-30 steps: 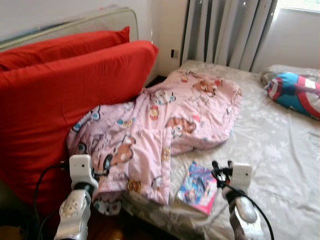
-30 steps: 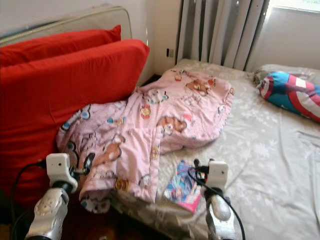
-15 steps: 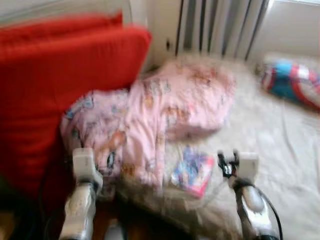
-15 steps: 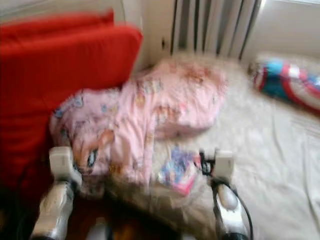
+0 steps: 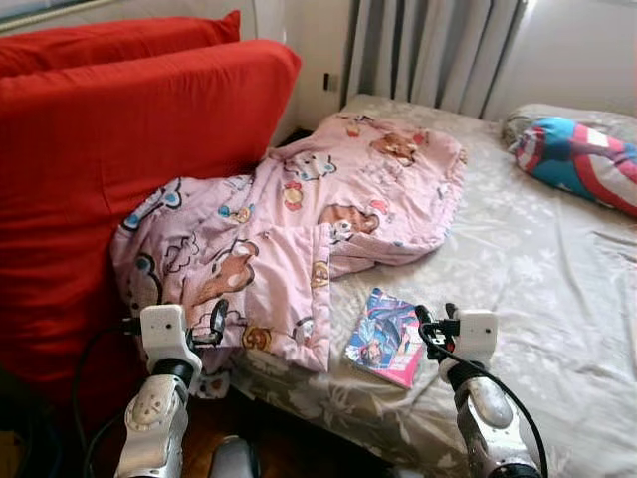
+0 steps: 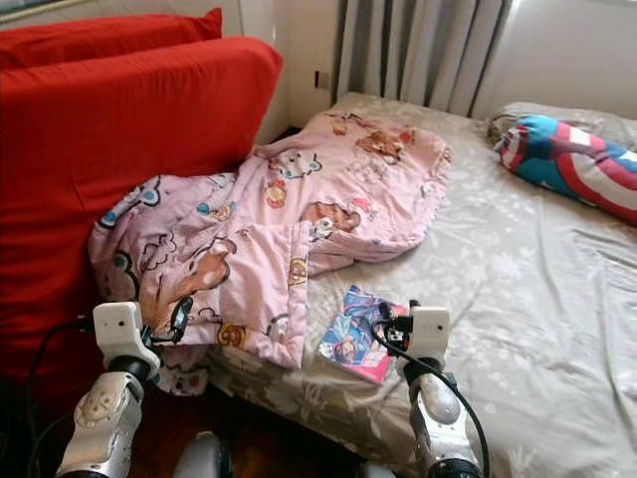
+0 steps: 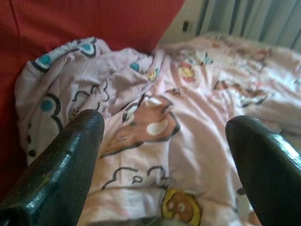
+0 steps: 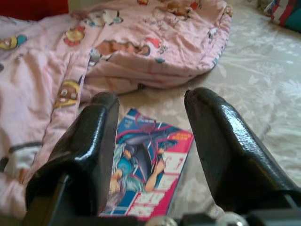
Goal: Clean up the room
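A pink cartoon-print blanket lies rumpled across the left side of the bed and hangs over its front edge. A colourful comic book lies flat on the grey floral sheet near that edge. My right gripper is open just right of the book; in the right wrist view the book lies below and between its fingers. My left gripper is open at the blanket's hanging corner, and its wrist view looks onto the blanket.
Two big red cushions stand against the bed's left side. A blue, red and white shield-print pillow lies at the far right. Grey curtains hang behind the bed. Dark wooden floor shows below the bed's edge.
The camera moved, with blur half a second ago; the bed now sits slightly higher in the picture. The right gripper is still well above the book. The blanket and book have not moved.
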{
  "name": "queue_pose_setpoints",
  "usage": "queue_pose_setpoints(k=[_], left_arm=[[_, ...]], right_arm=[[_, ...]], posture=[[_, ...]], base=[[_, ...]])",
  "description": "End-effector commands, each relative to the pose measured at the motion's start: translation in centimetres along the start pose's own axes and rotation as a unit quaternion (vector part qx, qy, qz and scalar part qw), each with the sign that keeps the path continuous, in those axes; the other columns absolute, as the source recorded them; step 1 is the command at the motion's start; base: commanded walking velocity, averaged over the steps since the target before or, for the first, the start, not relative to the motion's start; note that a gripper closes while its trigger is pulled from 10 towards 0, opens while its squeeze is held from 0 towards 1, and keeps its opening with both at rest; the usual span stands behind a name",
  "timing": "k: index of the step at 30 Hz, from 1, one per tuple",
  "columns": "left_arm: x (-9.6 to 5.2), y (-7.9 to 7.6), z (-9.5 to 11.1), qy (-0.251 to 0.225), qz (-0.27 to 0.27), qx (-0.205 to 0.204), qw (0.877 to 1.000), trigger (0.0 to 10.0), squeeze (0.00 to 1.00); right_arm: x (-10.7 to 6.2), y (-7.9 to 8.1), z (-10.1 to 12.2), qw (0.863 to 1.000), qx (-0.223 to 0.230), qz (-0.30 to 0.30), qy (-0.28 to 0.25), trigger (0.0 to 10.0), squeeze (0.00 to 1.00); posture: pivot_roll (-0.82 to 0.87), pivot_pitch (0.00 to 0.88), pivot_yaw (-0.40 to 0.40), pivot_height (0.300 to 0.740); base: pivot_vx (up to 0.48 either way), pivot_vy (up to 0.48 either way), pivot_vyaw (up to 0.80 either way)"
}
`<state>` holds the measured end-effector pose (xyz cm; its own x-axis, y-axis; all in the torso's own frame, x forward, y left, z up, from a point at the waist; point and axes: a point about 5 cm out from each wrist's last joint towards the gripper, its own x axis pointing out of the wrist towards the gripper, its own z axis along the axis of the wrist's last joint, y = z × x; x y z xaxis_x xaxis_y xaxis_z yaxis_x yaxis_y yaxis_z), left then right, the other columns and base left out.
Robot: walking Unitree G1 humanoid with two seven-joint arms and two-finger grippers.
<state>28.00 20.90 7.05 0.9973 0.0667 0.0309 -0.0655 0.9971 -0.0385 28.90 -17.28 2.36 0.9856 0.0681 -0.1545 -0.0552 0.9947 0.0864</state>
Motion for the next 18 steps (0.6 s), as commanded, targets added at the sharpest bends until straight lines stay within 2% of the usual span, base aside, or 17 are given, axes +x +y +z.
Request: queue_pose_setpoints(k=[1, 4, 18], left_arm=[[-0.38, -0.14, -0.06, 0.005, 0.006, -0.007, 1.000, 10.0, 0.00], [-0.93, -0.12, -0.27, 0.006, 0.009, -0.003, 1.000, 10.0, 0.00], [-0.93, -0.12, -0.27, 0.006, 0.009, -0.003, 1.000, 10.0, 0.00]], right_arm=[[0.13, 0.07, 0.34, 1.000, 0.002, 0.003, -0.006, 10.0, 0.00], [0.20, 0.26, 0.39, 1.000, -0.003, 0.009, -0.008, 10.0, 0.00], [0.20, 0.26, 0.39, 1.000, -0.003, 0.009, -0.008, 10.0, 0.00]], posture=[[-0.02, 0.032, -0.098, 0.610], [-0.01, 0.060, -0.109, 0.590], [-0.01, 0.060, -0.109, 0.590]], base=[[0.000, 0.000, 0.00], [0.000, 0.000, 0.00], [0.000, 0.000, 0.00]])
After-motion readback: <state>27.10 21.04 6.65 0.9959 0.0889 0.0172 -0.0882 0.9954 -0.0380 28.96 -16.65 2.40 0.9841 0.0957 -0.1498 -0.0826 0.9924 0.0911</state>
